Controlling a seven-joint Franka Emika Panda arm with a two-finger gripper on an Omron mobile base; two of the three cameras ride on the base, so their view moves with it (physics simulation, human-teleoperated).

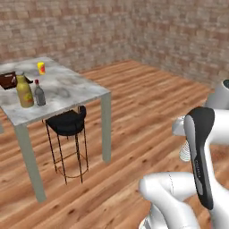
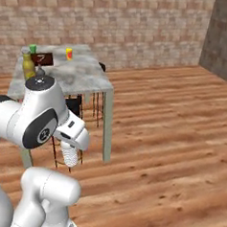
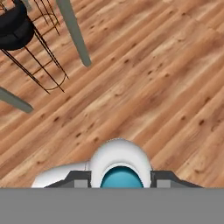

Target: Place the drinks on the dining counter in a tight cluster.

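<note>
– Over the floorboards, well short of the table: is that where the small clear bottle point(image 3: 118, 159) hangs?

– Yes. The jaws are clenched on its ribbed body, and the hand view looks straight down on its blue cap, with the wooden floor point(image 3: 153, 78) beneath. So it hangs upright, neck up, which I judge suits setting it down on its base.

– And the other two drinks?

– Both stand on the dining worktop point(image 1: 67, 87), near its front left edge in the left base view. The tall yellow bottle point(image 1: 24, 91) and the dark grey bottle point(image 1: 39, 94) with the red cap are just beside each other, perhaps touching; I cannot tell. They already make the core of the cluster.

– So the clear one belongs right against them?

– That is my reading. It is well apart from them now, with the black stool point(image 1: 67, 123) tucked under the worktop in between.

– Anything in the way up there?

– A small yellow cup point(image 1: 41, 68) and a brown object point(image 1: 8, 80) sit farther back, apart from the pair. The risk I see is nudging the upright bottles on arrival.
</note>
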